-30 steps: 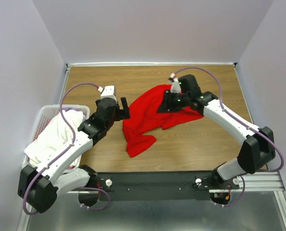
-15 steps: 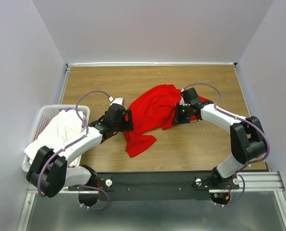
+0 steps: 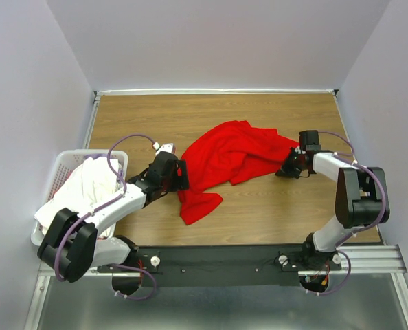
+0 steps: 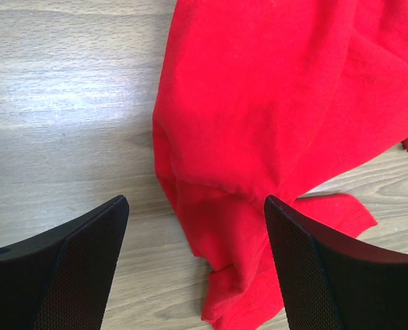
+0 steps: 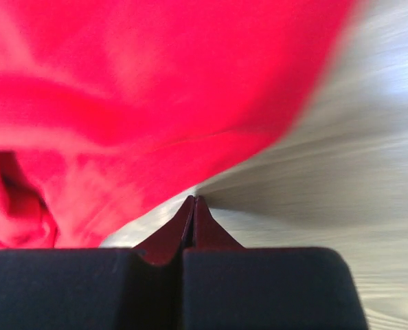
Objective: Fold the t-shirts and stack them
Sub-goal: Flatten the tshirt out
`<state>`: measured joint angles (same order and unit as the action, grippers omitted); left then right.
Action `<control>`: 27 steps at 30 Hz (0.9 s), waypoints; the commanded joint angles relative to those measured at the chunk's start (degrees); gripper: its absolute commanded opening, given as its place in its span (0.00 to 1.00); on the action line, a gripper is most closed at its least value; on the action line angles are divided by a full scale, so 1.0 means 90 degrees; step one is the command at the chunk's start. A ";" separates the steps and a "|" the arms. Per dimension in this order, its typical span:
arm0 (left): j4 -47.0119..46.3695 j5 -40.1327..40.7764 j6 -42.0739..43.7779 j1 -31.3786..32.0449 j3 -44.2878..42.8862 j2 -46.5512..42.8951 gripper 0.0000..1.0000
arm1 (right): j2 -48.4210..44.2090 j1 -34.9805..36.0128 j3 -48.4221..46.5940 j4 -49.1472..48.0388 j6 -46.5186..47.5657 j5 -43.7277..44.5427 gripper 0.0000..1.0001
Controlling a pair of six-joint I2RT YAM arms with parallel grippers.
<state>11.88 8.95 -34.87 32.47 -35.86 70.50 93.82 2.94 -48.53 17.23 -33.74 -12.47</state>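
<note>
Your right gripper [image 5: 194,206] is shut and empty beside the red t-shirt [image 3: 231,155] at its right edge; your left gripper [image 4: 196,203] hangs wide open over the left.

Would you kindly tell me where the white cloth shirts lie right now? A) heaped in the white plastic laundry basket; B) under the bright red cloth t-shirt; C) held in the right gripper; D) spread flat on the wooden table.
A: the white cloth shirts sit heaped inside the white plastic laundry basket on the left, apart from the bright red cloth t-shirt.
</note>
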 commanded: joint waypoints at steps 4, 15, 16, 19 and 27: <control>-0.0177 0.0148 -0.0032 -0.0004 0.0009 -0.0040 0.87 | -0.0512 -0.0190 0.0012 -0.0205 0.0077 -0.1025 0.06; -0.0265 0.0129 0.0115 -0.0014 -0.0195 0.0252 0.87 | 0.0317 0.0806 -0.0310 -0.0948 -0.0333 -0.1642 0.09; -0.0256 0.0129 0.0125 -0.0014 -0.0215 0.0253 0.87 | 0.0414 0.0826 -0.0330 -0.1006 -0.0353 -0.1642 0.09; -0.0246 0.0138 0.0134 -0.0014 -0.0235 0.0243 0.87 | 0.0786 0.0826 -0.0398 -0.1017 -0.0402 -0.1350 0.08; -0.0129 0.0216 0.0154 -0.0014 -0.0128 0.0029 0.82 | 0.0650 -0.0976 0.0245 -0.0890 -0.0500 -0.0246 0.01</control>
<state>10.46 8.99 -33.89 32.47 -36.69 72.62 100.55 5.10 -50.35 7.94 -37.95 -24.29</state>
